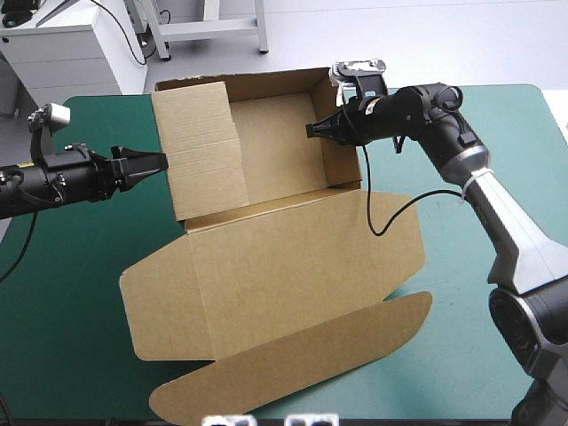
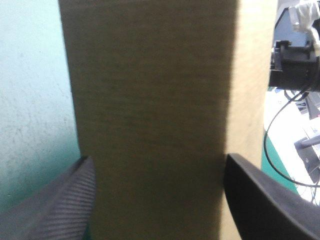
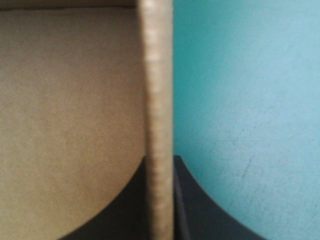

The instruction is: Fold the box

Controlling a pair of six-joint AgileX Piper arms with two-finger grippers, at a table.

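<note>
Box [image 1: 293, 257] stands mid-table [image 1: 71, 337], tray walls raised, lid flat nearside. Your right gripper [image 1: 311, 130] has its jaws pinching the right wall; your left gripper [image 1: 158, 162] has jaws spread at the left wall. Tucking judged outstanding.

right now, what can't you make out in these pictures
Left wrist view: the box fills the space ahead of the left gripper; blur leaves contact unclear.
Right wrist view: the box wall's edge covers where the right gripper pinches it.
High view: the raised left flap hides the tray floor beneath it.
</note>
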